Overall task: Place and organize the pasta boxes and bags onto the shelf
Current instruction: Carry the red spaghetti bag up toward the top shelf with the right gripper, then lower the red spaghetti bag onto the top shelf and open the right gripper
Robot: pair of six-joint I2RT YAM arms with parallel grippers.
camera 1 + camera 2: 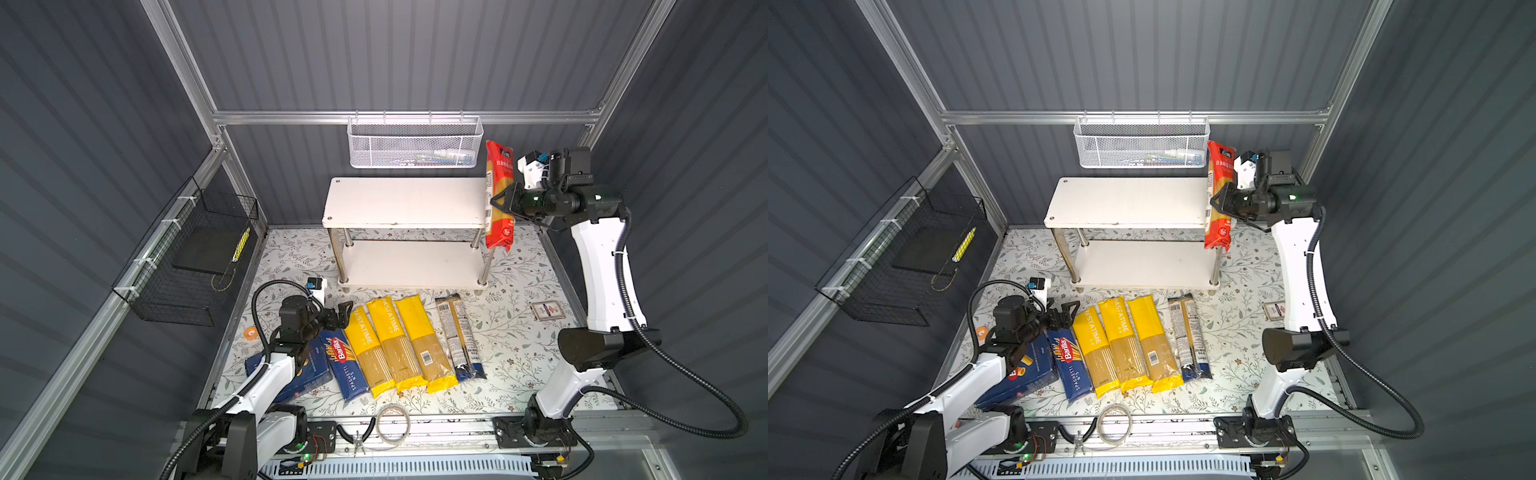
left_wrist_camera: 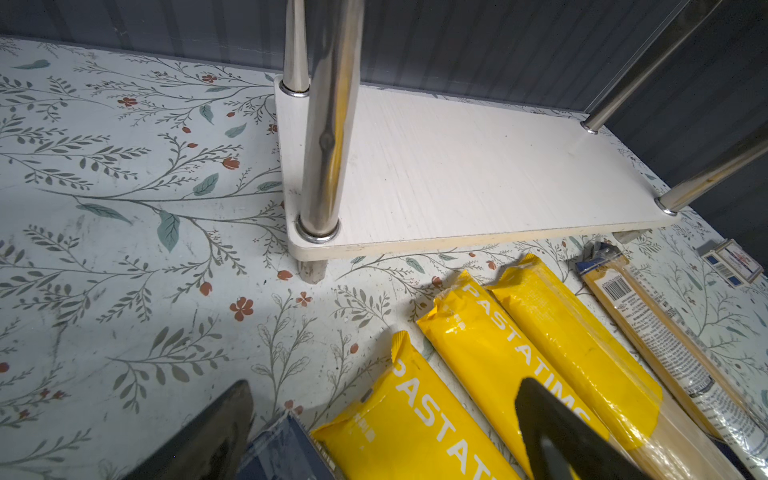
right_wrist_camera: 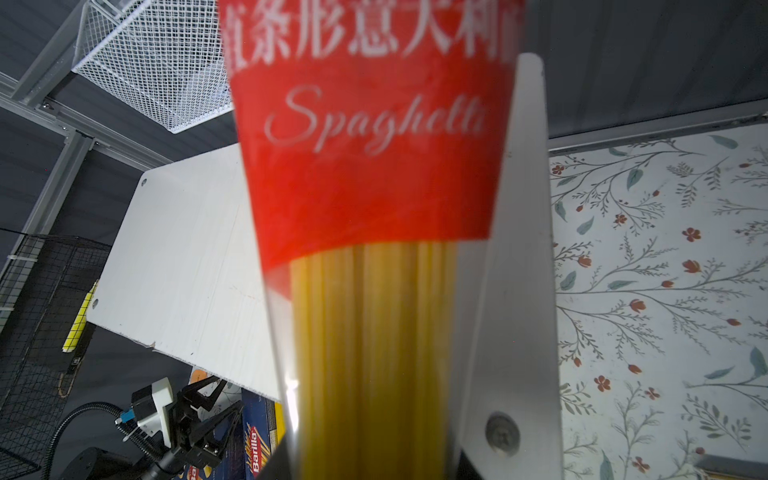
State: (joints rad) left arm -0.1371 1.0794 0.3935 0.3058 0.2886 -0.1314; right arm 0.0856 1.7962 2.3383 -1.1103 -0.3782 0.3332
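Shelf (image 1: 399, 203): both boards bare; we judge the bag must lie along the top one.
Red bag (image 1: 500, 232): upright, long axis vertical, just beside the shelf end nearer our right arm.
Right pincer (image 1: 500, 203): clamped on its middle.
Left pincer (image 1: 338, 318): apart, well away.

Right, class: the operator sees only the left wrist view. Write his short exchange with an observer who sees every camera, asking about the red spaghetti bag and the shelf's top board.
Operator: Where is the red bag?
Observer: Off the table, clamped in the right claw at the right end of the top board.
Operator: Is anything lying on that board?
Observer: No, both top views show it bare.
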